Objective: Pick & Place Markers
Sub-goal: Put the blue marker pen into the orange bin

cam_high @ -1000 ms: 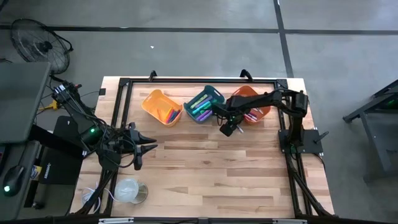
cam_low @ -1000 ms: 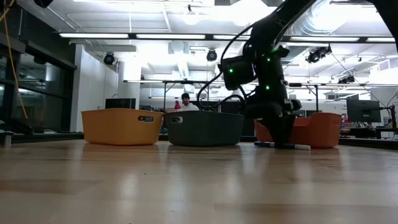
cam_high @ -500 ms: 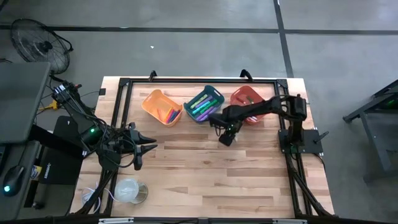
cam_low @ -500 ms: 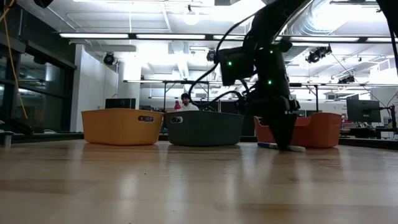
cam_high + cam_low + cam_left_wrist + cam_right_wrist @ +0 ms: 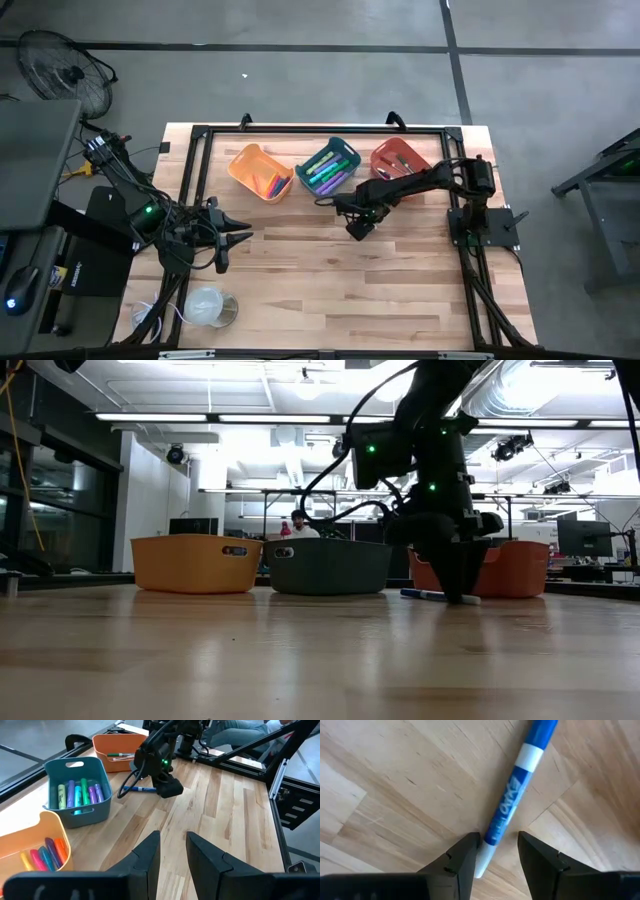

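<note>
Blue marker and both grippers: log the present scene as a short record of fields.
blue marker: lying flat on the wooden table, in front of the bins
right gripper: down over the marker, fingers open on either side of one end, not yet closed on it
left gripper: open, holding nothing, waiting at the table's left side
teal bin: middle of three, holds markers
yellow bin: holds markers
orange bin: holds markers

A marker (image 5: 512, 805) lies on the table (image 5: 330, 290), before three bins (image 5: 328, 168) in a row.
</note>
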